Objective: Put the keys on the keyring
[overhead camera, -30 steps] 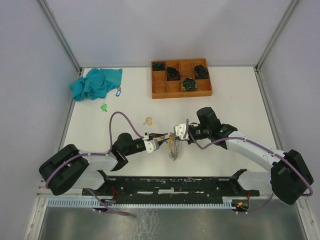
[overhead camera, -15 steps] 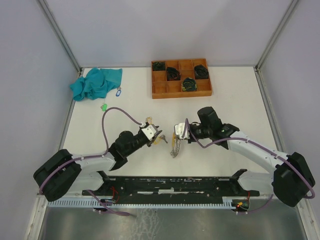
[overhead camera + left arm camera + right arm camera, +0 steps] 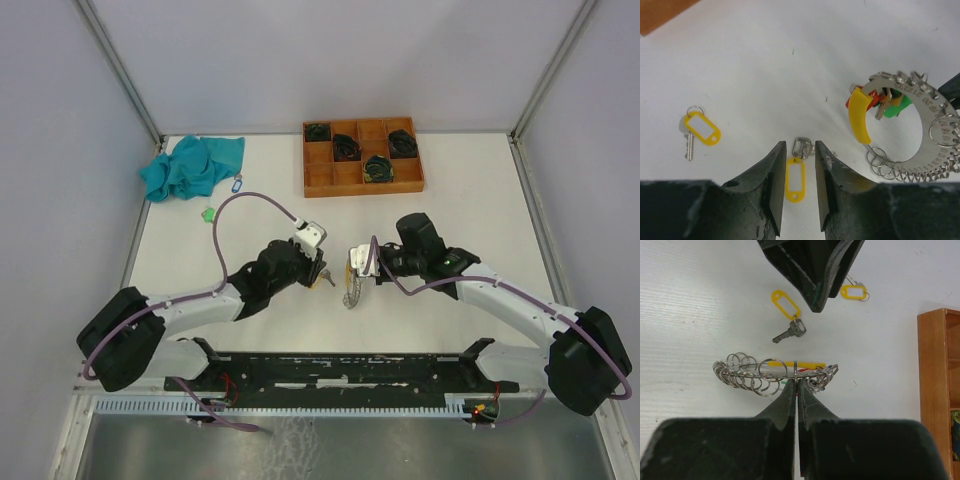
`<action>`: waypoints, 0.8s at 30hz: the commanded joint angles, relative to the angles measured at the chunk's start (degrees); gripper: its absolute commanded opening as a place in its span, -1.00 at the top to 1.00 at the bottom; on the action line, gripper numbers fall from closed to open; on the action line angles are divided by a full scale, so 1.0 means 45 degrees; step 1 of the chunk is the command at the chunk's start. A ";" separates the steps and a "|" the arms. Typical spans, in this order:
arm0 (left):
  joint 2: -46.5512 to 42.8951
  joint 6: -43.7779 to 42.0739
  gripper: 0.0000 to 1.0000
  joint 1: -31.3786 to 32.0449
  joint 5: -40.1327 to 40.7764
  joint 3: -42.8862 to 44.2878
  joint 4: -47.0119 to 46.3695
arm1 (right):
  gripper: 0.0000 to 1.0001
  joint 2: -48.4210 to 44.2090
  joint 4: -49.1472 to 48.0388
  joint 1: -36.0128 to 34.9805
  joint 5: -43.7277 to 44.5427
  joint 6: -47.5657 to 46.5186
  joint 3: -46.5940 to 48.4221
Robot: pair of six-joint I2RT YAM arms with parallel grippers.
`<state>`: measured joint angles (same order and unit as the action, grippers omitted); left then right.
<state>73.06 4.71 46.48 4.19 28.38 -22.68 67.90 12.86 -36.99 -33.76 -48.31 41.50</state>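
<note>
A yellow-tagged key (image 3: 795,172) lies flat on the white table between the open fingers of my left gripper (image 3: 800,146), which hangs above it without touching; it also shows in the right wrist view (image 3: 786,306). A second yellow-tagged key (image 3: 701,129) lies to its left. My right gripper (image 3: 797,381) is shut on the edge of the keyring (image 3: 775,374), a metal disc hung with several small split rings and a yellow grip (image 3: 860,117). In the top view the left gripper (image 3: 318,272) is just left of the right gripper (image 3: 352,268) and keyring (image 3: 347,293).
A wooden compartment tray (image 3: 310,190) with black coiled bundles stands at the back. A teal cloth (image 3: 192,165) lies at the back left, with a blue-tagged key (image 3: 237,184) and a green-tagged key (image 3: 208,213) near it. The tray's edge (image 3: 937,390) is at the right in the right wrist view.
My left wrist has swung from pointing right at the keyring to standing farther back, pointing down over the yellow-tagged key. The right arm and keyring have barely moved.
</note>
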 commanded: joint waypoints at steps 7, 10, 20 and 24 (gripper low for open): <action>0.2440 -0.0627 0.29 0.1091 0.1604 0.3120 0.4725 | 0.98 -0.0295 -0.0350 0.0023 0.0159 -0.0045 0.0198; 0.2595 -0.0827 0.29 0.1216 0.2045 0.3536 0.5233 | 0.98 -0.0269 -0.0301 0.0018 0.0230 -0.0008 0.0212; 0.4131 -0.1573 0.30 0.1526 0.2308 0.5120 0.6987 | 0.98 -0.0288 -0.0141 0.0030 0.0529 0.0077 0.0175; 0.4398 -0.1750 0.31 0.1516 0.2664 0.5333 0.7258 | 0.98 -0.0302 -0.0114 0.0018 0.0625 0.0073 0.0173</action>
<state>92.12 -0.12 53.12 13.58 49.71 7.86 67.90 14.15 -37.01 -31.35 -48.25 41.50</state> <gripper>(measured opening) 0.348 0.016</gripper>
